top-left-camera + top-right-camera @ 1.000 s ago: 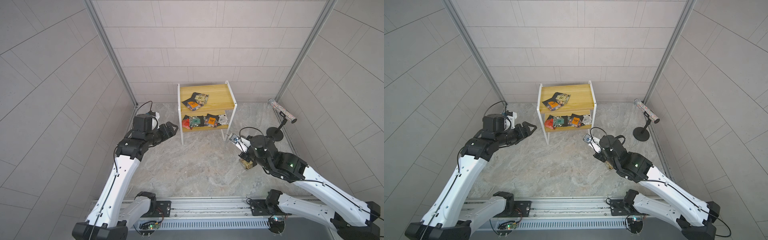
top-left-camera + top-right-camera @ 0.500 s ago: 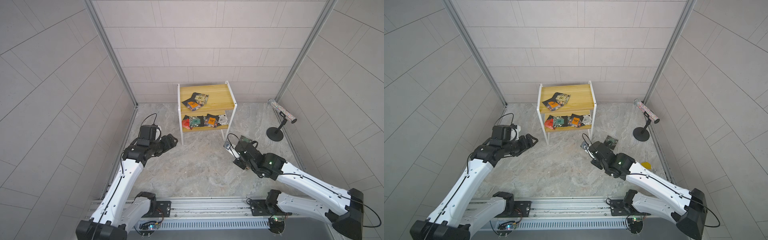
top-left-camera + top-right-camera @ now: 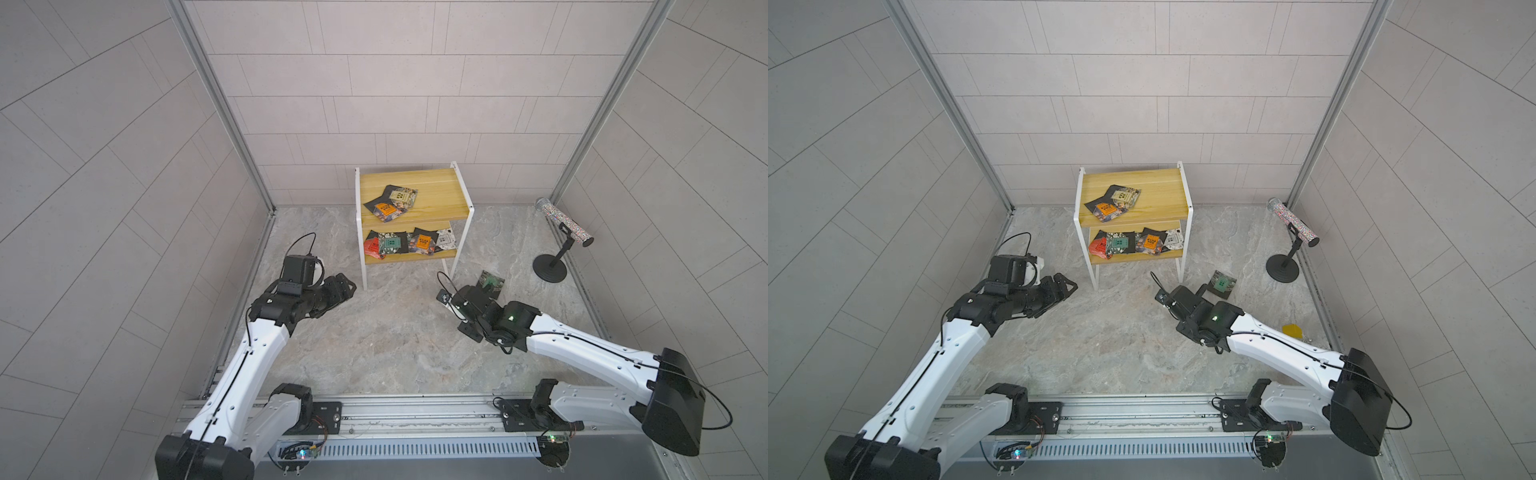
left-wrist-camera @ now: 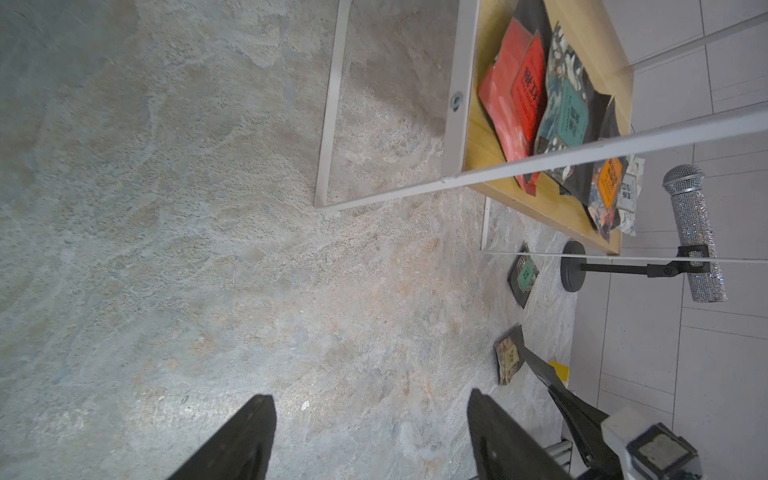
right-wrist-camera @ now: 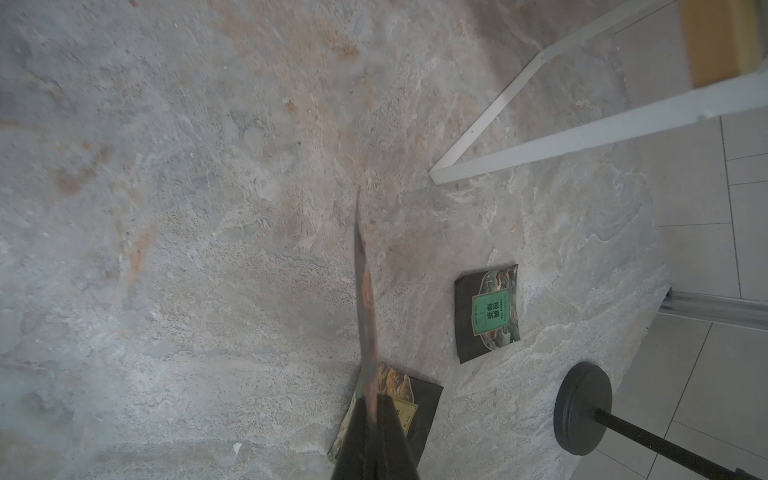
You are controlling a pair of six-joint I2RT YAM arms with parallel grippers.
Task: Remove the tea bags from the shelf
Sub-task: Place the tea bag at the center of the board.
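Right gripper [image 5: 374, 411] poised to drop a tea bag [image 5: 365, 291] clear of the two-tier yellow-wood shelf [image 3: 436, 195]

Its jaws are shut on the black-edged square packet. The next move is likely a release onto the marbled grey floor [image 3: 395, 353], beside a green-labelled sachet [image 3: 491, 284] and a beige-labelled sachet [image 5: 417, 401]. At least six lie on the shelf: two above, four below. The left gripper [image 3: 349, 286] gapes wide, empty.

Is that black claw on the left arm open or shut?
Open: the left gripper shows two black fingers wide apart, nothing between them.
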